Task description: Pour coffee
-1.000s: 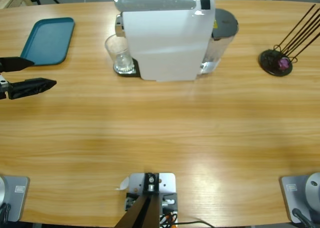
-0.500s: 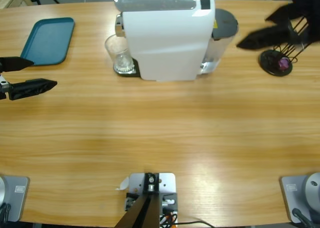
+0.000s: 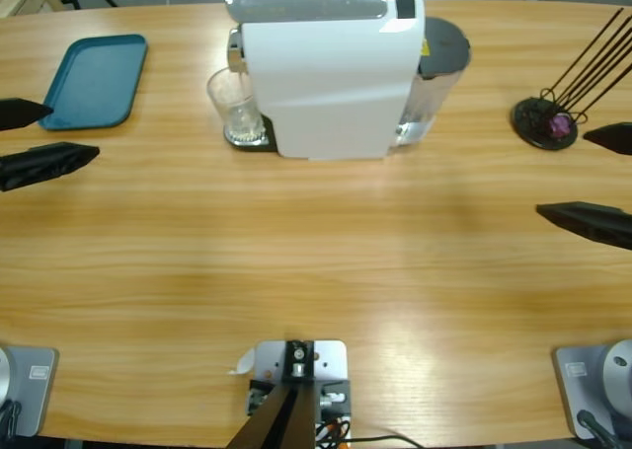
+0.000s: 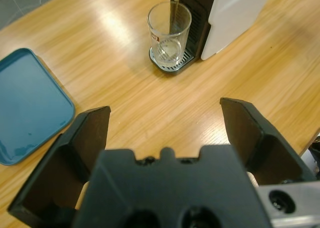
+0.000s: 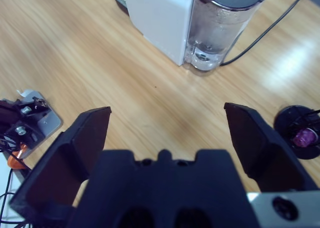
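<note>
- The worktop (image 3: pixel 316 271) fills most of the high view, and the white coffee machine (image 3: pixel 331 74) stands at the upper middle of that frame.
- The teal tray (image 3: pixel 94 82) lies at the upper left of the high view and carries nothing.
- The left gripper (image 3: pixel 30 138) is at the left edge, just below the tray, with its jaws wide open and nothing between them.
- The right gripper (image 3: pixel 597 178) is at the right edge, below the black capsule stand (image 3: pixel 545 121); its jaws are also wide open and hold nothing.
- The glass (image 4: pixel 169 36) stands on the drip grate under the spout, in the upper middle of the left wrist view.
- The coffee (image 4: pixel 173 15) shows there as a thin dark stream which falls into the glass; I cannot tell how much is pooled at the bottom.
- My judgement: the step in hand is the brewing itself, and both arms wait well apart from the machine.
- The next move probably calls for waiting until the stream stops, then a slow, level reach of the left gripper around the glass.
</note>
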Available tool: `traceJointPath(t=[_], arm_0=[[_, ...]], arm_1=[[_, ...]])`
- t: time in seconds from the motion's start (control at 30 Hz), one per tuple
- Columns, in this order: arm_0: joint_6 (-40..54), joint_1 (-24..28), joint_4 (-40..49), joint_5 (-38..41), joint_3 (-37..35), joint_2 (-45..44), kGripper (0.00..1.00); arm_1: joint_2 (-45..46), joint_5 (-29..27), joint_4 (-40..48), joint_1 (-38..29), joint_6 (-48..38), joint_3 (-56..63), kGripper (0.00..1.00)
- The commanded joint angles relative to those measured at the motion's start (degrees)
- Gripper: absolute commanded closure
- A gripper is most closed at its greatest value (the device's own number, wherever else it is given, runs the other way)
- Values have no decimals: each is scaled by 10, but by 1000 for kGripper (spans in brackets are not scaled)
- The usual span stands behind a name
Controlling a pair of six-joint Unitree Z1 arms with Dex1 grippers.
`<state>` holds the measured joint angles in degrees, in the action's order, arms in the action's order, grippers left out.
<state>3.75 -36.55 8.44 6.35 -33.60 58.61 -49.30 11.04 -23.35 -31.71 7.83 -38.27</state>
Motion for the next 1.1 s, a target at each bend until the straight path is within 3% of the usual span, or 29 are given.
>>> traceJointPath(t=[0.03,0.13,1.1], arm_0=[[-6,-4,-21,36,44,-50,69],[-18,-4,-23,64,51,-60,69],[-19,-4,-49,46,71,-64,64]], arm_1=[[34,-1,8,4,6,28,0],[39,-1,8,2,5,29,0],[17,-3,25,0,3,37,0]])
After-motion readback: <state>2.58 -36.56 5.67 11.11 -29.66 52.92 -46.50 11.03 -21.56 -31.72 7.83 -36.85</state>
